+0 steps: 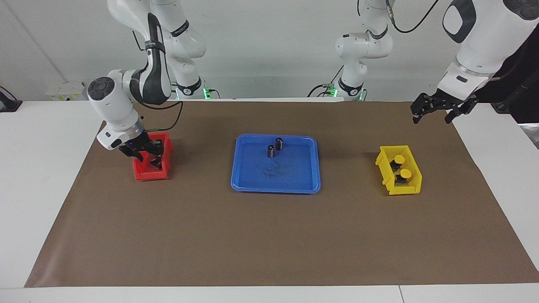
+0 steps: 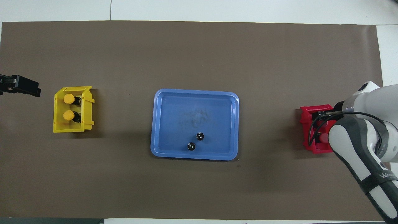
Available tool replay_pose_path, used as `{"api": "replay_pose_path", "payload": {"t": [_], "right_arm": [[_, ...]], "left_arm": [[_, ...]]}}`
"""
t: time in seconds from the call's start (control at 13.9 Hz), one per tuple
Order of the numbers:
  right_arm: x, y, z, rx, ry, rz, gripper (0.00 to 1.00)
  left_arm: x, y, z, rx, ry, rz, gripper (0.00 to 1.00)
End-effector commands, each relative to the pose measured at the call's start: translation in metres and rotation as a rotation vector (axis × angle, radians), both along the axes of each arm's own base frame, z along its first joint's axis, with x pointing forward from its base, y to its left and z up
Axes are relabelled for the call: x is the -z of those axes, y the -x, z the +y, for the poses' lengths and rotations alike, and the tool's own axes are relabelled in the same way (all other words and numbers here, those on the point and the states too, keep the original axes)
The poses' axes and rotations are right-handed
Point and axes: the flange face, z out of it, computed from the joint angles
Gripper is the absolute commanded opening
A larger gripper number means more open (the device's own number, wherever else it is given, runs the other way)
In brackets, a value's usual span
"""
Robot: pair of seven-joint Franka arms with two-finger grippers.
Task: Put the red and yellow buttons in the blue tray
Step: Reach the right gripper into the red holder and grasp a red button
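Observation:
The blue tray (image 1: pixel 276 183) (image 2: pixel 174 124) lies mid-table and holds two dark capless cylinders (image 1: pixel 274 148) (image 2: pixel 196 141). Two yellow buttons (image 1: pixel 402 166) (image 2: pixel 68 107) sit in the yellow bin (image 1: pixel 385 170) (image 2: pixel 57 115). My right gripper (image 1: pixel 148 159) is lowered into the red bin (image 1: pixel 145 174) (image 2: pixel 306 124), open, with red showing between its fingers. Two red caps show in that bin; the arm hides the rest of the inside. My left gripper (image 1: pixel 433 115) (image 2: pixel 18 86) is open and empty, raised over the mat's edge beside the yellow bin.
A brown mat (image 1: pixel 269 244) covers the table, with white table surface at both ends. The red bin stands toward the right arm's end, the yellow bin toward the left arm's end. The mat farther from the robots than the tray is bare.

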Motion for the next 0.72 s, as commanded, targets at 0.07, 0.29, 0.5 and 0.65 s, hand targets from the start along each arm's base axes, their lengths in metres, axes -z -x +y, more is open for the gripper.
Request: {"api": "replay_pose_path", "payload": {"t": [0.07,0.29,0.5,0.65], "right_arm": [[-0.0011,0.0109,-0.0026,-0.013,-0.009,-0.018,0.65],[0.0006,0.0133,-0.0024,-0.029,-0.009,-0.02,0.65],[0.0072,0.0177,-0.0029,-0.029,-0.005,-0.036,0.65],[0.0074,0.0192,-0.0028,-0.031,-0.004,-0.042,0.65]], "left_arm": [[-0.0004,0.009,0.0044,-0.017,0.009,0.002,1.0],[-0.0008,0.0085,0.0039,-0.016,0.006,-0.003,1.0],[-0.0002,0.0079,0.0023,-0.011,0.004,-0.004,1.0],[-0.0002,0.0083,0.005,-0.006,0.003,-0.002,0.97]]}}
